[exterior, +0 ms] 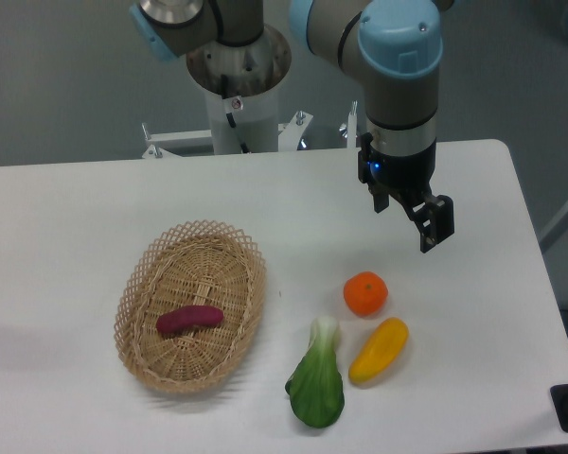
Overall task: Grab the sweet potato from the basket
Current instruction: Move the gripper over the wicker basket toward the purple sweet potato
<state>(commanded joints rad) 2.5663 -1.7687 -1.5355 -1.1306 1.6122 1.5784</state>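
Note:
The reddish-purple sweet potato point(189, 319) lies inside the oval tan wicker basket point(139, 284), near its middle. The basket sits on the white table at the left. My gripper point(409, 220) hangs over the table's right half, well to the right of the basket and above the orange fruit. Both dark fingers show, spread apart. The gripper holds nothing that I can see, and the jaws are wide open.
A round orange fruit point(365, 293), a yellow elongated pepper point(379, 350) and a green bok choy point(317, 380) lie on the table right of the basket. The arm's base point(239, 71) stands at the table's far edge.

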